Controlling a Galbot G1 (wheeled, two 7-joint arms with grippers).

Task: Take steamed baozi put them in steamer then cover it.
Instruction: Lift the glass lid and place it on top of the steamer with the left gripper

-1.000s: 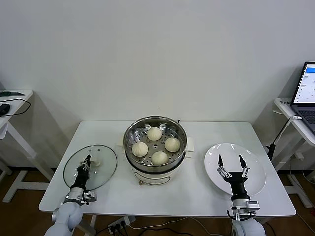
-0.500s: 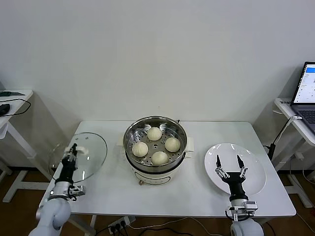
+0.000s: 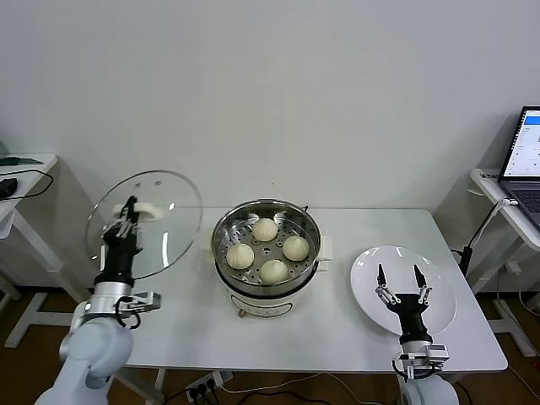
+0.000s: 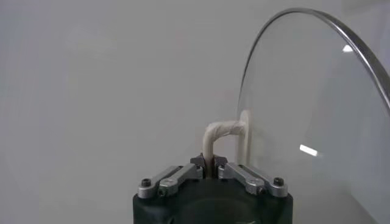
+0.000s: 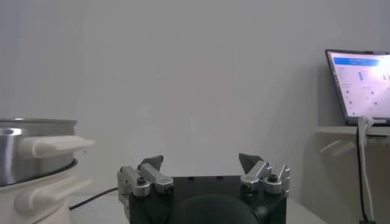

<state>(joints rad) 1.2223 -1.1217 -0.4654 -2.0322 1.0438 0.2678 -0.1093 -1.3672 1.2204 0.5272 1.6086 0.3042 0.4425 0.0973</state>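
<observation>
White table (image 3: 337, 337), plain wall; we pinch cover (image 3: 156, 224) handle in left gripper (image 3: 126, 211), tilted clear of steamer (image 3: 267, 253) beside it, baozi (image 3: 274, 271) loaded; right gripper (image 3: 400, 278) spread empty over plate (image 3: 439, 278)

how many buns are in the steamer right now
4 small cream-white round buns, all on the perforated tray of the shiny steel steamer pot: back, right, front, left. None seem hidden.

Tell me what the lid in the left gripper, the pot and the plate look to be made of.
The cover, held by its handle in the left gripper: clear glass, since the wall shows through it, with a thin metal rim; its handle looks like white plastic. The steamer: shiny stainless steel, mirror-like wall, on a cream base, likely plastic. The plate: glossy white, probably ceramic, though it could be plastic.
</observation>
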